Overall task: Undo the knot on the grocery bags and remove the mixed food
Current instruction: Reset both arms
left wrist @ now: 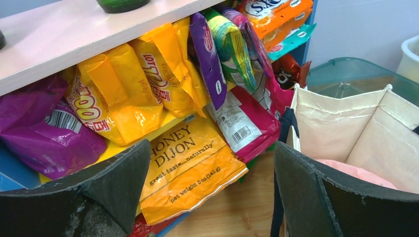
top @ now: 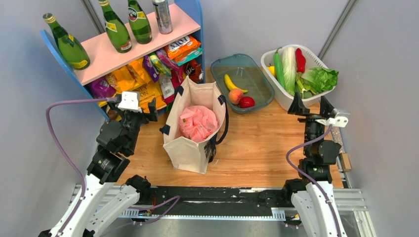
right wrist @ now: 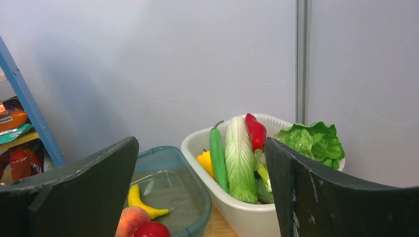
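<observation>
The cream canvas tote [top: 190, 145] with navy handles stands open in the middle of the table. The crinkled pink plastic bag [top: 198, 122] sits inside it, and I cannot make out its knot. My left gripper [top: 141, 112] is open and empty just left of the tote, facing the snack shelf; the left wrist view [left wrist: 211, 145] shows the tote wall [left wrist: 341, 118] and a strip of pink bag [left wrist: 363, 174]. My right gripper [top: 310, 104] is open and empty at the right, below the white basket [top: 316, 57]. A banana [top: 232, 83], a peach [top: 235, 95] and a red fruit [top: 246, 102] lie in the teal bin [top: 262, 74].
The white basket holds a cucumber [top: 279, 69], a pale cabbage [top: 289, 64], a red pepper [top: 300, 59] and lettuce [top: 320, 79]. A blue and pink shelf [top: 143, 42] at the back left carries green bottles [top: 116, 27], a can and several snack packets [top: 143, 81]. Grey walls close in on both sides.
</observation>
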